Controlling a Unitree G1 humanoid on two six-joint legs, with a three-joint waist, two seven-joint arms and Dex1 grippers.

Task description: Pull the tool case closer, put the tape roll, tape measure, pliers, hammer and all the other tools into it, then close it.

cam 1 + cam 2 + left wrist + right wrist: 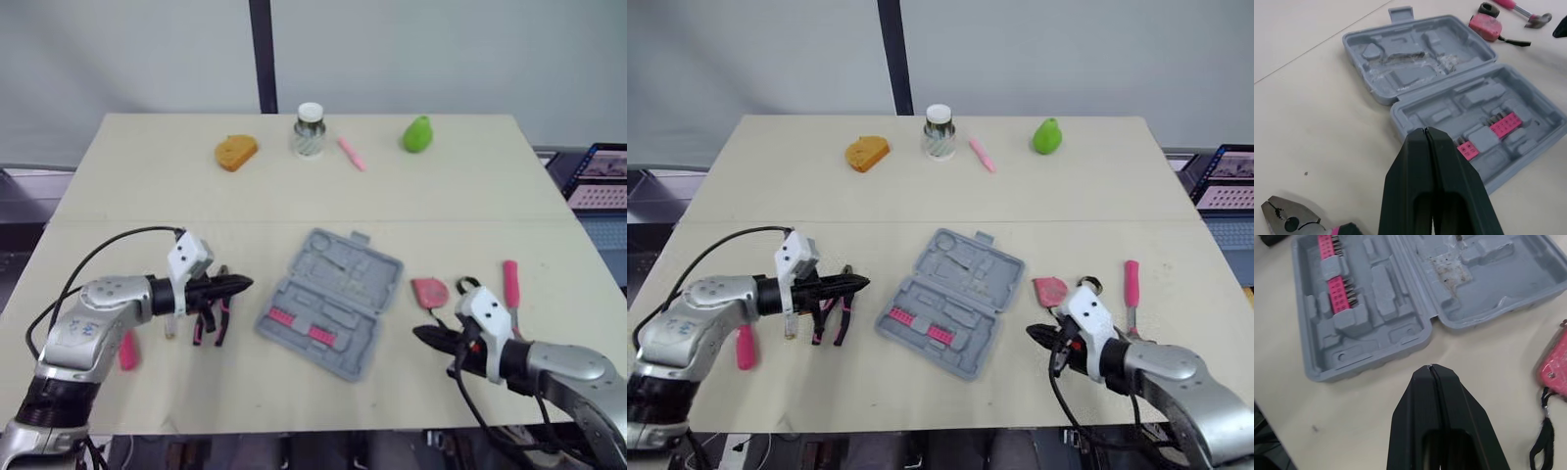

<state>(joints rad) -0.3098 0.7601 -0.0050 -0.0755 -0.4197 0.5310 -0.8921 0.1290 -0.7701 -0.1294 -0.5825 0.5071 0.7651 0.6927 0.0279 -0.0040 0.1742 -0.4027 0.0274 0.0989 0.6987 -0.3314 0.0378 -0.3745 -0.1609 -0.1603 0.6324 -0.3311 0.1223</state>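
Left eye view: we see the tool case [331, 302] lying open near the middle of the table [147, 176]. It is turned slantwise, with its lid half farther from us and the tray half with the pink bit strips [281, 316] nearer. Apart from those bits, its recesses look empty.

The case sits between our two grippers. The left gripper [245, 285] points at its left edge from just beside it, fingers pressed together and holding nothing. The right gripper [419, 334] points at its right edge, likewise closed and empty. We judge neither clearly nearer, so either could hook an edge to draw the case toward us.

The pliers [210, 321] lie just beside the left gripper. The tape measure [430, 291] and hammer [509, 284] lie near the right one, apart from the case.
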